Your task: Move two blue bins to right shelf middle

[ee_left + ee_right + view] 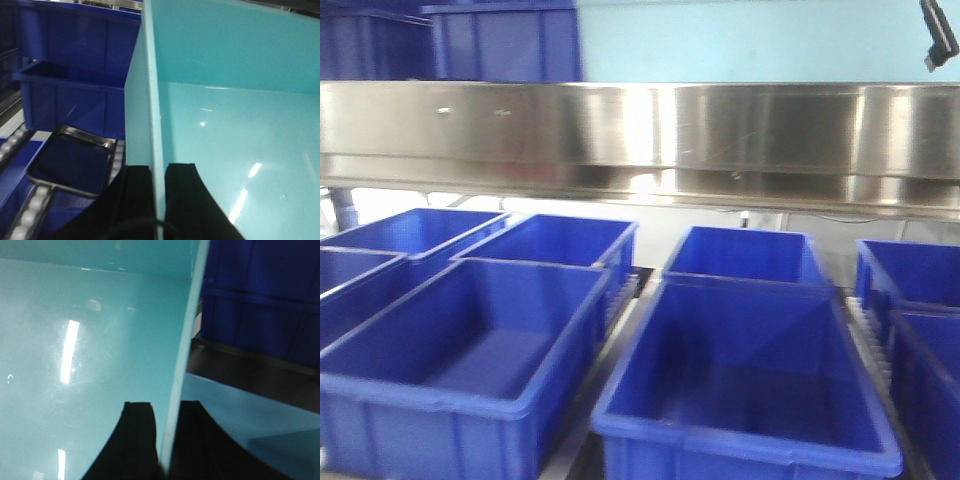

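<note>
Pale blue bin [240, 125] held between both claws, one on each side wall.
Left claw [160, 172] and right claw [165, 407] each clamp a wall edge; the front view shows the steel shelf rail [640, 135] and the dark blue bins [740, 380] beneath it.

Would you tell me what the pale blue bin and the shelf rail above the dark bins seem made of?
The pale blue bin looks like glossy moulded plastic: sharp lamp reflections on smooth walls. The shelf rail seems brushed stainless steel: silvery, streaky reflections.
</note>
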